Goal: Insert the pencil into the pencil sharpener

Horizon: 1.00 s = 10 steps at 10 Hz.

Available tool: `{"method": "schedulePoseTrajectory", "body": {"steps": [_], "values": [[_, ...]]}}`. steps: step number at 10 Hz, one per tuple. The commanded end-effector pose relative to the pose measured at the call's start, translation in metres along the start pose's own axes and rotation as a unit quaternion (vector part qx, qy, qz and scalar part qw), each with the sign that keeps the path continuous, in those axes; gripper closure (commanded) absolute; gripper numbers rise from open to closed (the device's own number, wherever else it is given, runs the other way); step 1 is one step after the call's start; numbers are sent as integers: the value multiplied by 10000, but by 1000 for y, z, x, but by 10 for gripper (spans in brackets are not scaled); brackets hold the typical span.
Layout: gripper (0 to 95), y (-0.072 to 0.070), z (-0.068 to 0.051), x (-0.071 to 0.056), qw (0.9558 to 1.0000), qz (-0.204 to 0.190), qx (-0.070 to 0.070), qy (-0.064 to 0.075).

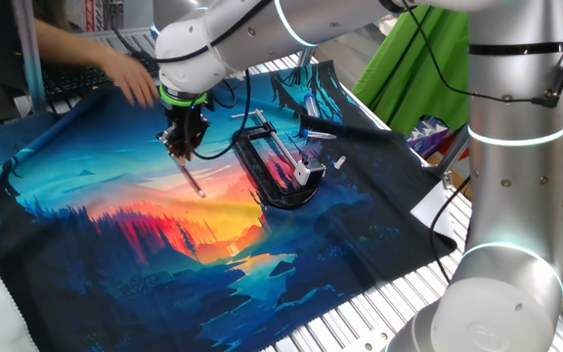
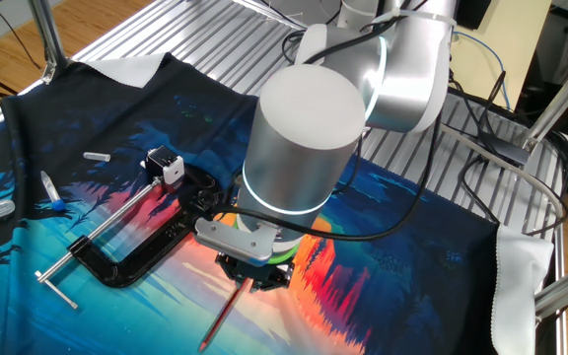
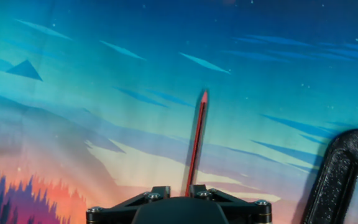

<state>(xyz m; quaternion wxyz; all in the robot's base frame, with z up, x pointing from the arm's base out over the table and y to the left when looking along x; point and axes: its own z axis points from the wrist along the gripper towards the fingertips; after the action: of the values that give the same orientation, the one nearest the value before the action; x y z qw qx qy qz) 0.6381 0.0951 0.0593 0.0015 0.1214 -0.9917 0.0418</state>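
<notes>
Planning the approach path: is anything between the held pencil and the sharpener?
Partly. The pencil sharpener sits held in the black clamp, whose frame lies between it and the pencil in the gripper.

No readable text, labels, brands or numbers on anything in view.
</notes>
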Motion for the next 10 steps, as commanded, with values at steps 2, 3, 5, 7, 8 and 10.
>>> {"method": "schedulePoseTrajectory", "body": {"steps": [2, 3, 5, 7, 8, 10], "values": [[760, 2, 9, -6, 10000, 4, 32, -36], [760, 2, 14, -8, 10000, 17, 33, -39], [760, -3, 19, -11, 9999, 115, -10, -47], [760, -9, 24, -14, 9996, 266, -5, -33], [760, -10, 25, -14, 9996, 278, -2, -34], [760, -19, 32, -14, 9988, 493, -59, -35]]}}
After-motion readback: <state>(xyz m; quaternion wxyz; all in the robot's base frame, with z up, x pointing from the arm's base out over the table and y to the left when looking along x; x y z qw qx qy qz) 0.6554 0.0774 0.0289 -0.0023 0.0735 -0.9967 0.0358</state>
